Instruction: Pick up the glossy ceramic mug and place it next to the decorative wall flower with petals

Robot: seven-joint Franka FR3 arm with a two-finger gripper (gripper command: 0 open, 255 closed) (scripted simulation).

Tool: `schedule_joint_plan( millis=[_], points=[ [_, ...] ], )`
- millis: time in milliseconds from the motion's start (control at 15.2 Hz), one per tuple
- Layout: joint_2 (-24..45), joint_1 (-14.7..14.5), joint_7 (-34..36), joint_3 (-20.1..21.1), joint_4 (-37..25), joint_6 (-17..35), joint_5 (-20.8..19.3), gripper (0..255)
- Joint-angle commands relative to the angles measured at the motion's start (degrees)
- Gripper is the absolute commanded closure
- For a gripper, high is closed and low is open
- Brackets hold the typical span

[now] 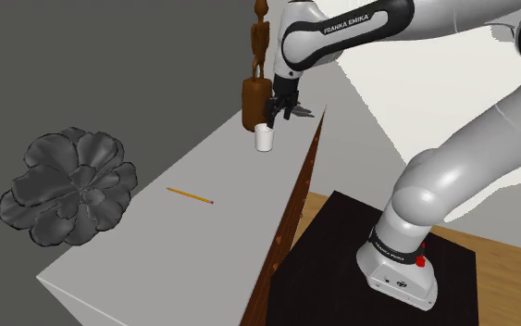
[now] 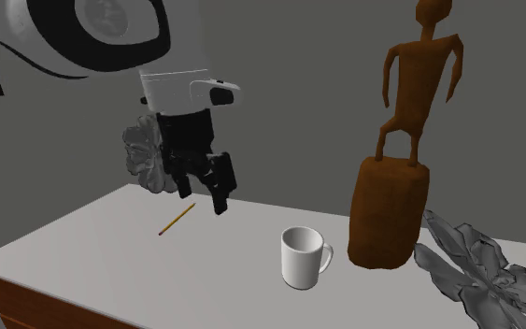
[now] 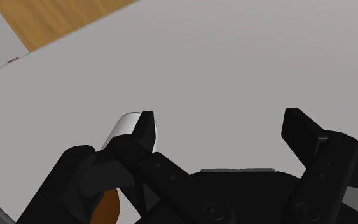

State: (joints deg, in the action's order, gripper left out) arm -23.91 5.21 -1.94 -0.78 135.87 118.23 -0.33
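Because the small white mug (image 2: 303, 259) with one side handle looks glazed, I judge it stiff, light, slippery and breakable. It is best to pinch its rim wall, away from the handle at its three o'clock. It stands upright on the pale grey tabletop (image 2: 83, 257), at four o'clock from the black two-finger gripper (image 2: 202, 196), whose fingers are apart and hold nothing. I count one mug, one yellow pencil (image 2: 177, 220), one brown carved human figure (image 2: 390, 215), and two grey petalled flowers: one flower (image 2: 480, 271) near the figure, another flower (image 2: 144, 154) behind the gripper.
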Motion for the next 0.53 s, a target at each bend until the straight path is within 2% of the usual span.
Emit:
schedule_joint_plan(
  millis=[0, 462],
  points=[
    [3.96, 0.44, -0.79, -0.52, -1.52, 2.95, -0.62, 0],
    [18.07, 1.82, -3.35, -2.26, -7.94, 11.95, -2.16, 0]
  ],
)
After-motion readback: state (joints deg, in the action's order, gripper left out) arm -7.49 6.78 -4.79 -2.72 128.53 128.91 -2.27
